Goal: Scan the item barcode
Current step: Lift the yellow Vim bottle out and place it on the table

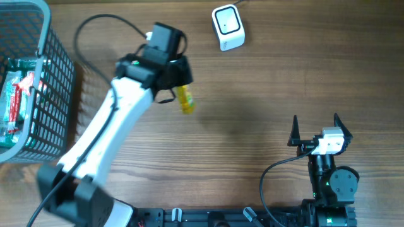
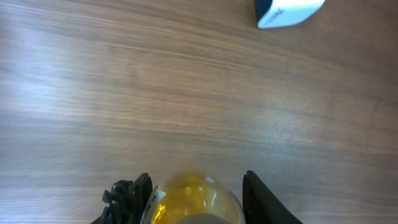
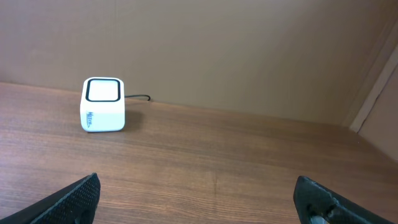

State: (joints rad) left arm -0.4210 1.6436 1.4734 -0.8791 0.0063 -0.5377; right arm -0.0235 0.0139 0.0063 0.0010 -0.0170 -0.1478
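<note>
Only the overhead view takes in the wire basket (image 1: 60,69) of red-and-green packets (image 1: 16,94) at far left and the left arm (image 1: 104,132) slanting across the counter (image 1: 265,88). Its left gripper (image 1: 181,88) is closed on the yellow item (image 1: 186,103), held near the scanner (image 1: 228,27), to its left. The left wrist view adds the item's glossy, translucent end between the fingers; the right wrist view shows small lettering on the scanner's front, perhaps a brand but unreadable, and the right gripper (image 1: 315,129) at lower right stands wide open.
</note>
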